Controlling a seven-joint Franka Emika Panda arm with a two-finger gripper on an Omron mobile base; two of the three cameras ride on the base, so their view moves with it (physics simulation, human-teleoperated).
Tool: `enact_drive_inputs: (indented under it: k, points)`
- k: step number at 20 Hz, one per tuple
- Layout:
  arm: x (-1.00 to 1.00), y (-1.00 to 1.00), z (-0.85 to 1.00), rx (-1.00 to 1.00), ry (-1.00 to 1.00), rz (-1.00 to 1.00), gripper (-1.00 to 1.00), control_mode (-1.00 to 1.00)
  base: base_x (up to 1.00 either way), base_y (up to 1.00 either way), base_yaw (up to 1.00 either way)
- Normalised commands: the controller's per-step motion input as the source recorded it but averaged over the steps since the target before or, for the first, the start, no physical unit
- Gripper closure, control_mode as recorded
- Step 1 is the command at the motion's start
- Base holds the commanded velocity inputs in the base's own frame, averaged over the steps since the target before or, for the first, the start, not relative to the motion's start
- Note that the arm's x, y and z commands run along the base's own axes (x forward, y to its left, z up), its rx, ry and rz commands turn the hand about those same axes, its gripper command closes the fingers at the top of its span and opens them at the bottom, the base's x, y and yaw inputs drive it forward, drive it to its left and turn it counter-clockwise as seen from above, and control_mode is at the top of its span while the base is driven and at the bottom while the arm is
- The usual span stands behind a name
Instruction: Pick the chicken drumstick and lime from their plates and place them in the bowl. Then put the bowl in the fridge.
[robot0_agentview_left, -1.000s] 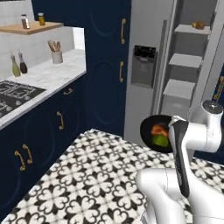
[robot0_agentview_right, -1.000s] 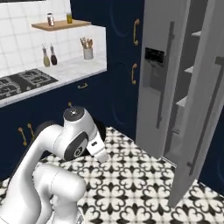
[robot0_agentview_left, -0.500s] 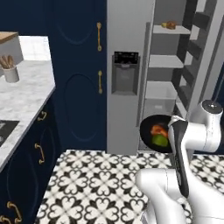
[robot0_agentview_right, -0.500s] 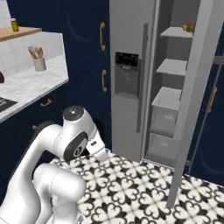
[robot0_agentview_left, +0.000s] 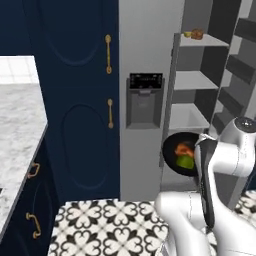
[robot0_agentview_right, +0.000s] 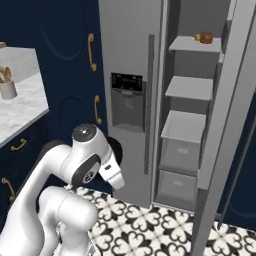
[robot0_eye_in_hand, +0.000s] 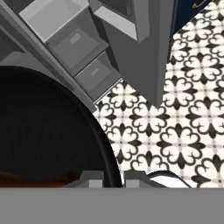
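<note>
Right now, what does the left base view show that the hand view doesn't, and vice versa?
Left base view alone: the lime and chicken drumstick lying in the bowl, the fridge's dispenser panel, navy cabinets with gold handles, and a small item on the top shelf.

Hand view alone: the gripper shut on the bowl's rim, and the fridge's lower drawers seen from above.

Both: the black bowl, the open grey fridge and the patterned tile floor.

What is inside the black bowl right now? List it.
In the bowl lie the lime and the reddish chicken drumstick. The arm covers the bowl's right edge, so that part stays unseen.
</note>
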Motion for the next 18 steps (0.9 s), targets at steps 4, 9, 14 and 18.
enact_drive_inputs:
  k: [4, 9, 14, 18]
  points:
    - [0.0, 0.0, 0.0, 0.0, 0.0, 0.0, 1.0, 1.0, 0.42, -0.32, -0.12]
    - [0.0, 0.0, 0.0, 0.0, 0.0, 0.0, 1.0, 1.0, 0.48, -0.03, -0.11]
    - [0.0, 0.0, 0.0, 0.0, 0.0, 0.0, 1.0, 1.0, 0.48, -0.07, -0.13]
    - [0.0, 0.0, 0.0, 0.0, 0.0, 0.0, 1.0, 1.0, 0.43, -0.06, -0.18]
